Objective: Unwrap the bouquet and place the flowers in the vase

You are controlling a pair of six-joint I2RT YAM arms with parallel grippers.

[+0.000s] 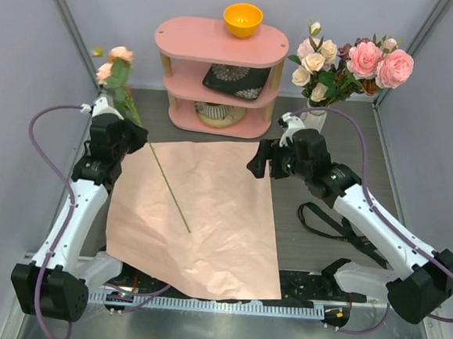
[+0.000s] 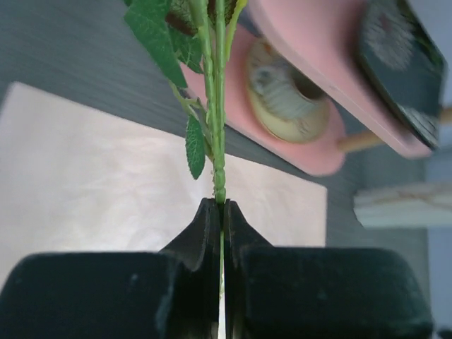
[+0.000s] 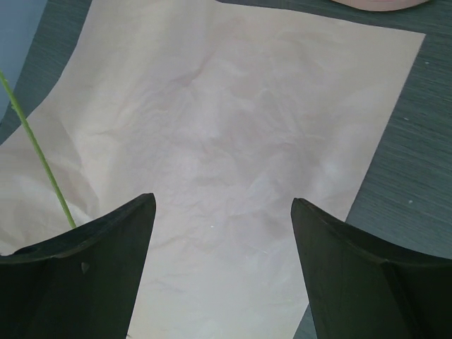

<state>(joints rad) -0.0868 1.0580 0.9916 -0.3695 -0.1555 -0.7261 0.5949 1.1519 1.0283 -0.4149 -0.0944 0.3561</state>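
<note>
On the left, the left gripper (image 2: pixel 220 212) is clamped tight on one flower (image 1: pixel 118 71) by its thin green stem (image 1: pixel 170 192), just below the leaves; the pink and peach blooms stand up over the arm at the table's left rear; the stem's bare tail slants down over the wrapping paper (image 1: pixel 206 223), spread flat in the middle; behind it a pink shelf (image 1: pixel 190 37) carries an orange bowl (image 1: pixel 243 19); the right gripper (image 3: pixel 222 205) hangs over the paper's right side, jaws wide apart, holding nothing; at the right rear the vase (image 1: pixel 317 118), mostly hidden behind that arm, holds the other flowers (image 1: pixel 352 65); a black ribbon (image 1: pixel 328 223) lies on the table by the right arm.
</note>
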